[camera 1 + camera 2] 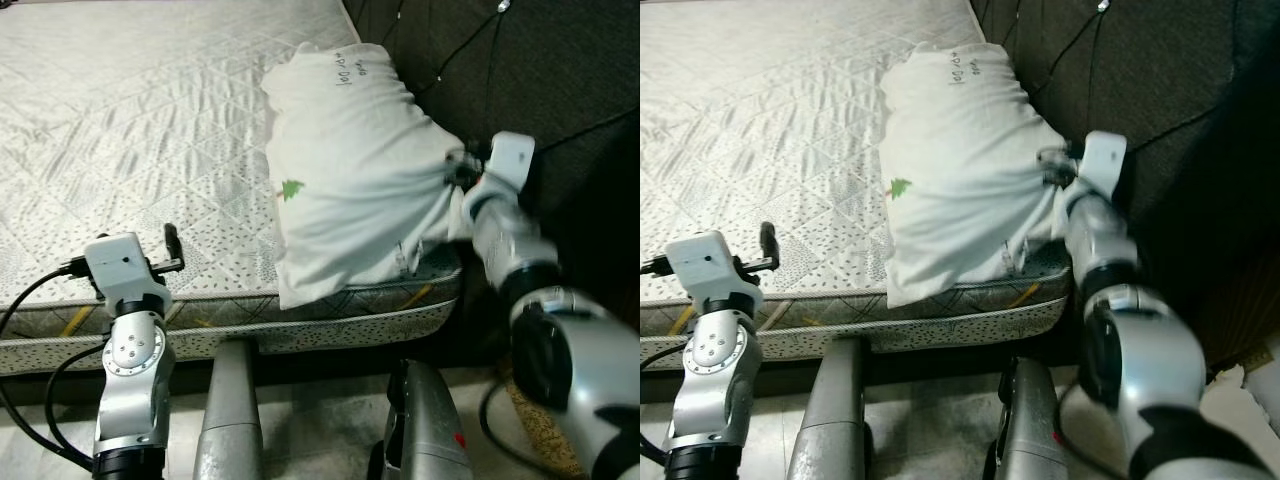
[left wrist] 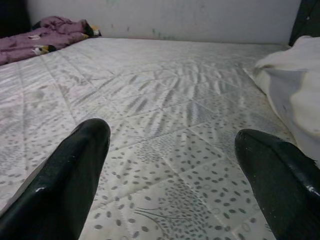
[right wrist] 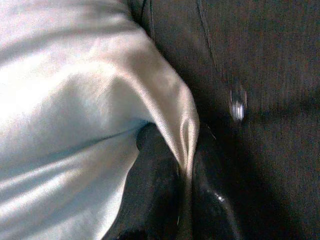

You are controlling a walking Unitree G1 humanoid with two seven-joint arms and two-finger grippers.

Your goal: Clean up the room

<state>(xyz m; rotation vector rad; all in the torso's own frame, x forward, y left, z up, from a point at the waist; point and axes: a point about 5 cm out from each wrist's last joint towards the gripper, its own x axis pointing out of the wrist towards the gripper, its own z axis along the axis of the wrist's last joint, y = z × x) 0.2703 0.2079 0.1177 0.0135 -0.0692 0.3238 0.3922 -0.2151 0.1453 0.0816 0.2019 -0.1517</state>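
Note:
A white pillow (image 1: 350,170) with a small green print and handwriting lies along the right side of the mattress (image 1: 140,120), its lower corner hanging over the bed's front edge. My right gripper (image 1: 462,172) is at the pillow's right side, shut on a fold of the pillowcase (image 3: 186,135), which is pinched between the two black fingers (image 3: 155,180). Low at the bed's front left, my left gripper (image 2: 170,165) is open above the mattress with nothing between its fingers (image 2: 65,180).
A dark padded headboard (image 1: 520,70) with seams and shiny buttons rises right of the pillow. A purple blanket (image 2: 40,35) lies bunched at the mattress's far corner by a pale wall. My legs (image 1: 230,420) stand against the bed's front edge.

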